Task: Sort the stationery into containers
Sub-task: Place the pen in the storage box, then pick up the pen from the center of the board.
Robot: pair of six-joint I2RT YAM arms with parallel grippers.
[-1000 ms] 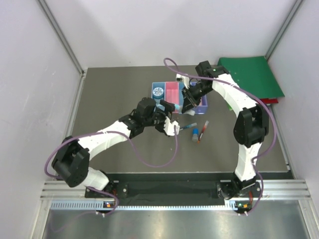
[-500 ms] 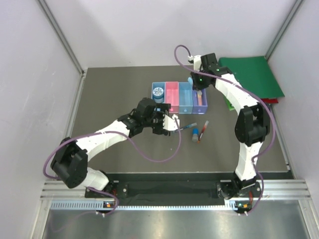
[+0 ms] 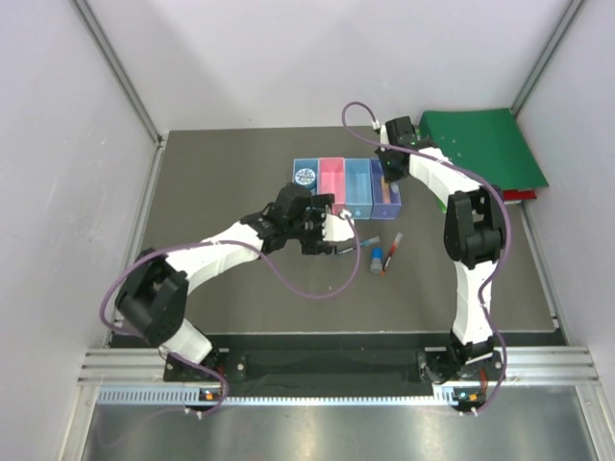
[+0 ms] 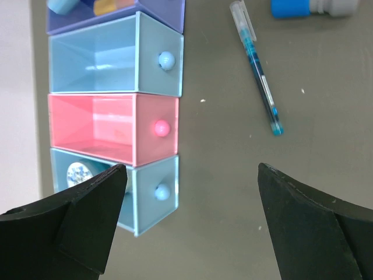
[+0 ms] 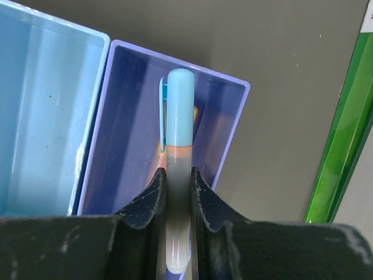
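Four bins stand in a row: blue (image 3: 306,177) with a round blue disc (image 4: 77,173), pink (image 3: 332,181), light blue (image 3: 357,181) and purple (image 3: 387,199). My right gripper (image 5: 176,175) is shut on a light-blue marker (image 5: 178,111) and holds it over the purple bin (image 5: 134,116), where something orange (image 5: 196,112) lies. My left gripper (image 4: 191,169) is open and empty above the table, just in front of the bins. A teal pen (image 4: 259,70), a small blue cylinder (image 3: 378,259) and a red pen (image 3: 394,252) lie on the table.
Green binders (image 3: 485,144) lie at the back right, close to the purple bin, and their edge shows in the right wrist view (image 5: 344,134). The grey walls stand close at left and right.
My right gripper has swung with the marker from the front of the bins round to the back and now sits over the purple bin. My left gripper has turned slightly.
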